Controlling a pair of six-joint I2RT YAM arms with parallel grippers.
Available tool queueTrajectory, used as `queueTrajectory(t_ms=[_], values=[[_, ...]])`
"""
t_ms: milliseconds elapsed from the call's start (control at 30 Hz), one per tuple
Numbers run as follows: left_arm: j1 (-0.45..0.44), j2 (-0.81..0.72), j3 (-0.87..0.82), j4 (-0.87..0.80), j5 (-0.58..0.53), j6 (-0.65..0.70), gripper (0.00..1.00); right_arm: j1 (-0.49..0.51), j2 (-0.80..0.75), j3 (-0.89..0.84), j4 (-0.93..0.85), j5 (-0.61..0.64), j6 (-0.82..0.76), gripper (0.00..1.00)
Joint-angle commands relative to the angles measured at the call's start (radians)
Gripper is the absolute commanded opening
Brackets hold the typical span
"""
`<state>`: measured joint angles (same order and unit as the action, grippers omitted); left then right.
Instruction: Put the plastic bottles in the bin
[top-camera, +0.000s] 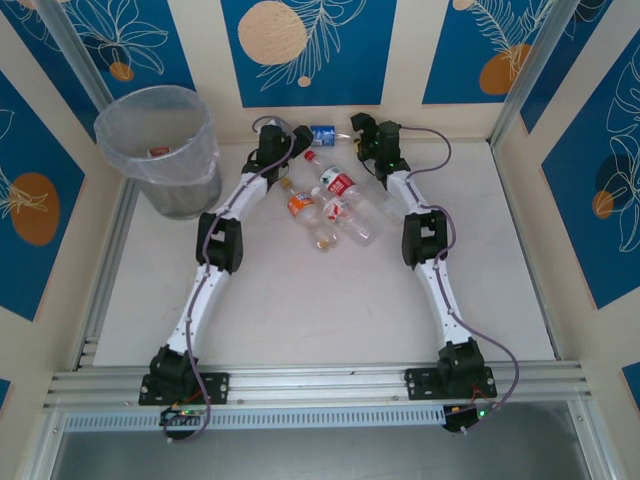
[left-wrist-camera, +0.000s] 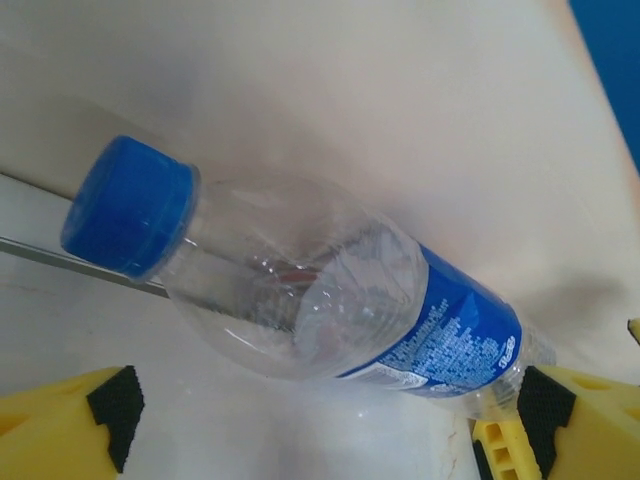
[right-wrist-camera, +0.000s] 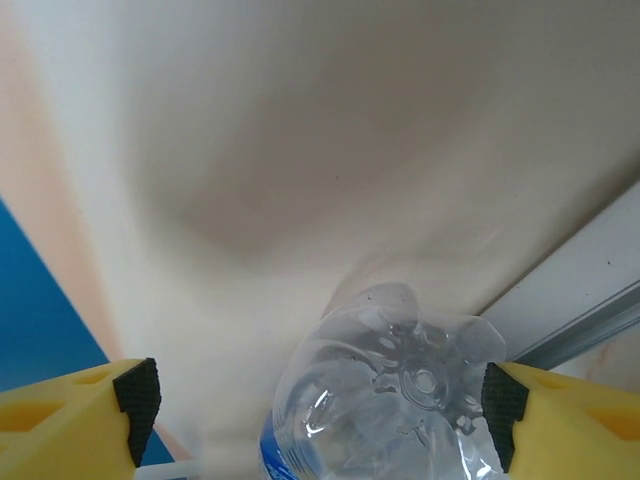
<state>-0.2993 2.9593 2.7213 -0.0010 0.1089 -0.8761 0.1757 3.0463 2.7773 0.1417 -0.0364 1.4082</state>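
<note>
Left tool (left-wrist-camera: 330, 412) open, pads either side of blue-cap bottle (left-wrist-camera: 330, 300) lying by back wall (top-camera: 440, 120). One pad is just beside its base, other well apart. Right tool (right-wrist-camera: 320, 410) open too, at same bottle's base end. Tight room btwn bottle & wall. More bottles (top-camera: 335, 205) clustered mid tabletop (top-camera: 320, 310), near half bare. Bin (top-camera: 118, 130) in far-left corner w/ something red (top-camera: 160, 152) inside.

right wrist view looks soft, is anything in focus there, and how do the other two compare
Right wrist: the clear bottle base is fairly sharp with small glints, the pale background soft under a broad shadow. Left wrist: the blue-capped bottle is sharp, with glare on its clear body. Top external: evenly lit and crisp, bin included.
</note>
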Motion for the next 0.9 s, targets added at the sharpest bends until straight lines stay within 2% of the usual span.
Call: queueTrajectory(t_ms=[0, 167, 333, 500, 667, 700, 800, 867], values=[[0.037, 0.060, 0.027, 0.064, -0.010, 0.020, 0.88, 0.051, 0.048, -0.027, -0.151, -0.081, -0.023, 0.82], [0.043, 0.084, 0.037, 0.131, 0.031, 0.047, 0.69, 0.062, 0.039, -0.023, -0.179, -0.126, -0.114, 0.70], [0.042, 0.087, 0.038, 0.148, 0.070, 0.078, 0.56, 0.076, 0.022, -0.025, -0.222, -0.115, -0.178, 0.61], [0.042, 0.086, 0.038, 0.153, 0.093, 0.087, 0.54, 0.087, 0.013, -0.024, -0.226, -0.132, -0.219, 0.50], [0.045, 0.073, 0.035, 0.107, 0.114, 0.082, 0.61, 0.104, -0.046, -0.060, -0.249, -0.216, -0.316, 0.41], [0.047, 0.066, 0.032, 0.100, 0.127, 0.075, 0.66, 0.107, -0.066, -0.078, -0.255, -0.224, -0.345, 0.40], [0.054, 0.023, -0.015, 0.092, 0.174, 0.054, 0.89, 0.120, -0.139, -0.142, -0.290, -0.260, -0.433, 0.39], [0.057, -0.039, -0.107, 0.124, 0.216, 0.054, 0.95, 0.127, -0.187, -0.192, -0.311, -0.307, -0.480, 0.39]])
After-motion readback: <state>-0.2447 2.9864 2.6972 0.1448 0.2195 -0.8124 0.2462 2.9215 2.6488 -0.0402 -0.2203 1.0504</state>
